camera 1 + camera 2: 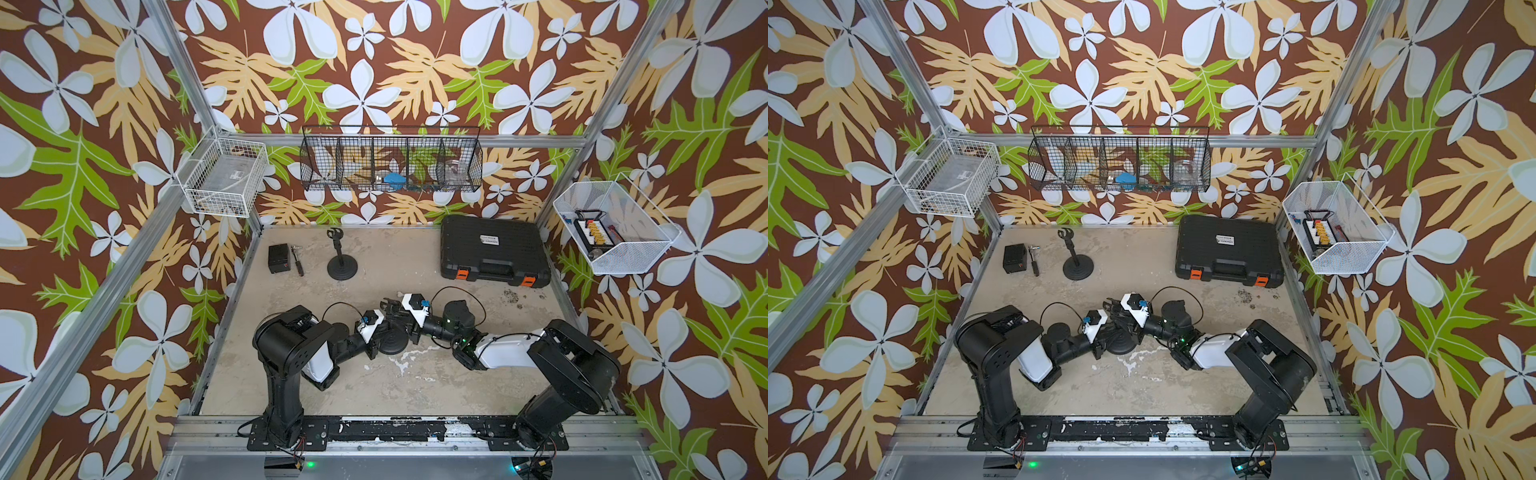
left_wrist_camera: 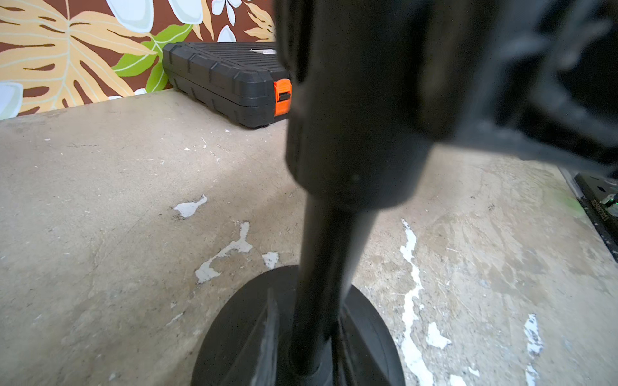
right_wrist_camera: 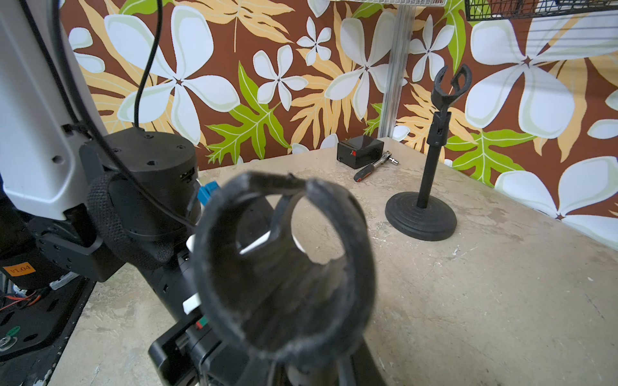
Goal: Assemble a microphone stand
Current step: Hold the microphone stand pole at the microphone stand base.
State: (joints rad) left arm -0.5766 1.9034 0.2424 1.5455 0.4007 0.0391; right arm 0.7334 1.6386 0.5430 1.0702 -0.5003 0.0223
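Observation:
A black microphone stand is in the middle of the table. Its round base [image 1: 392, 344] lies flat and its thin pole [image 2: 331, 254] rises to a thicker collar [image 2: 354, 133]. My left gripper [image 2: 307, 347] is low on the pole just above the base [image 2: 234, 341], fingers [image 2: 269, 334] on both sides, closing on it. My right gripper [image 3: 301, 361] is shut on the lower part of the black microphone clip [image 3: 357, 250] at the stand's top. In both top views the two grippers [image 1: 384, 328] [image 1: 390, 309] meet over the base [image 1: 1121, 345]; their fingers are hidden there.
Another complete black stand [image 1: 341, 255] [image 3: 431, 187] stands at the back left, next to a small black box [image 1: 279, 258] and a hand tool [image 1: 298, 262]. A black tool case with orange latches [image 1: 494, 251] [image 2: 227, 77] lies back right. Wire baskets [image 1: 390, 164] hang on the walls.

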